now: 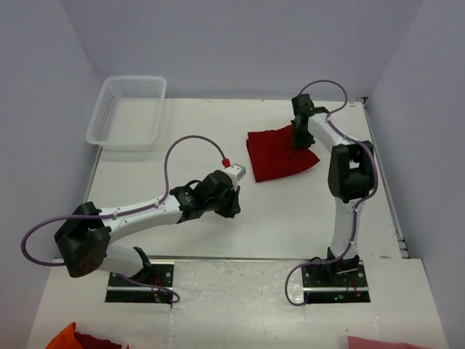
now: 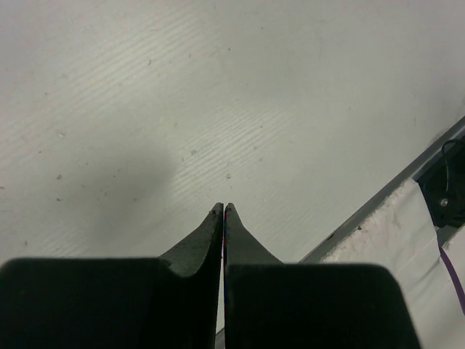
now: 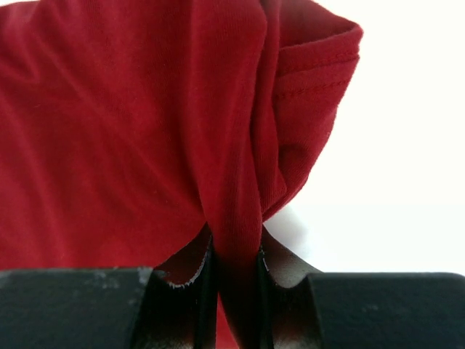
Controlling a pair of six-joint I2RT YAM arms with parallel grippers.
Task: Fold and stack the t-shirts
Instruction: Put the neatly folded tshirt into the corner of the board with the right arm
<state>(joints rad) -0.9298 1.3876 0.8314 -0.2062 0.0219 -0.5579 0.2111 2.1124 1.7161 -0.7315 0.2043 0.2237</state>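
A dark red t-shirt (image 1: 276,154) lies folded into a rough square at the back right of the white table (image 1: 290,211). My right gripper (image 1: 301,134) is at the shirt's right edge, shut on a bunched fold of the red t-shirt cloth (image 3: 109,131). In the right wrist view the cloth runs down between the two black fingers (image 3: 287,269), and a hemmed edge shows at the upper right. My left gripper (image 1: 234,196) hovers over bare table left of the shirt, apart from it. Its fingertips (image 2: 211,218) are pressed together with nothing between them.
A white mesh basket (image 1: 128,111) stands at the back left corner of the table. Orange and red cloth (image 1: 76,338) and a pink piece (image 1: 385,342) lie at the near edge below the arm bases. The table's metal edge strip (image 2: 407,178) shows in the left wrist view.
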